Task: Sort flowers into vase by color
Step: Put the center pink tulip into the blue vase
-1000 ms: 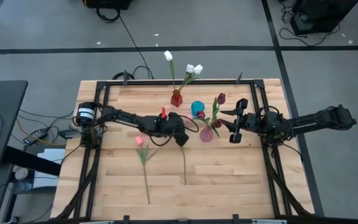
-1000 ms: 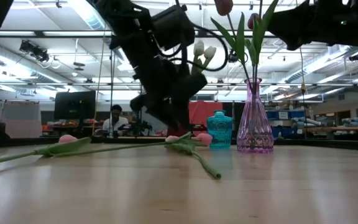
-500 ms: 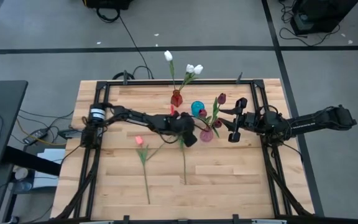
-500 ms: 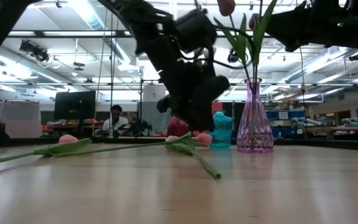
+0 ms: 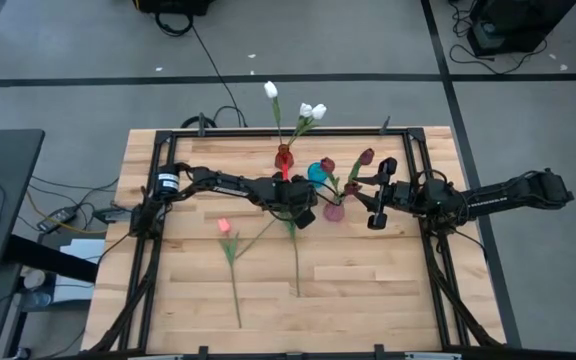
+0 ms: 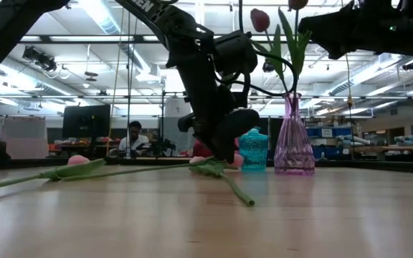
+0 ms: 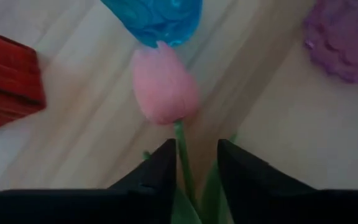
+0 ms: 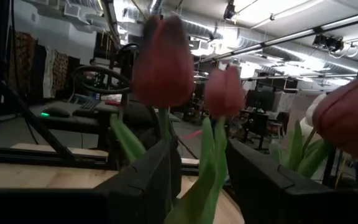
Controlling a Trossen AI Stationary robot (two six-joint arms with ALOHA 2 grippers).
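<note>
The pink tulip (image 7: 165,91) lies between our left hand's (image 7: 194,163) parted fingers; closing carelessly, we might knock the blue vase (image 7: 157,18).

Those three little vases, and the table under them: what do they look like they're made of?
The purple vase looks like clear tinted glass or plastic; the room shows through it. The blue vase is translucent too, with a ribbed, swirled surface. The red vase seems glossy and coloured; material unclear. The table looks like pale butcher-block wood, in glued strips with a light sheen.
</note>
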